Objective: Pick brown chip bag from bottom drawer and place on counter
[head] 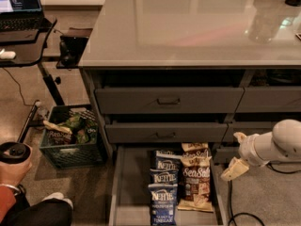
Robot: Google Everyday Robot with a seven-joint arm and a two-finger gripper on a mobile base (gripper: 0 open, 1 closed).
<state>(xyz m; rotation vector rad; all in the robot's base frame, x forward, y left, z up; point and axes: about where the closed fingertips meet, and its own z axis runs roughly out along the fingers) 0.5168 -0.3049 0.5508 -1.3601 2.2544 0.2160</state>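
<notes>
The bottom drawer [133, 187] stands pulled open at the foot of the cabinet. In it the brown chip bag [196, 178] lies flat on the right, its "Sea Salt" lettering up. Three dark blue Kettle bags [165, 185] lie in a row to its left. My gripper [233, 166] hangs at the end of the white arm, to the right of the drawer and just outside its right wall, level with the brown bag's upper half. It holds nothing. The glossy counter [188, 27] spans the cabinet top.
Two shut grey drawer fronts [167, 100] sit above the open drawer. A green crate [70, 138] with bags stands on the floor at left. A black desk with a laptop [21, 4] is at far left. A person's hand with a cup [14, 157] is at lower left. A cable [235, 211] runs below the arm.
</notes>
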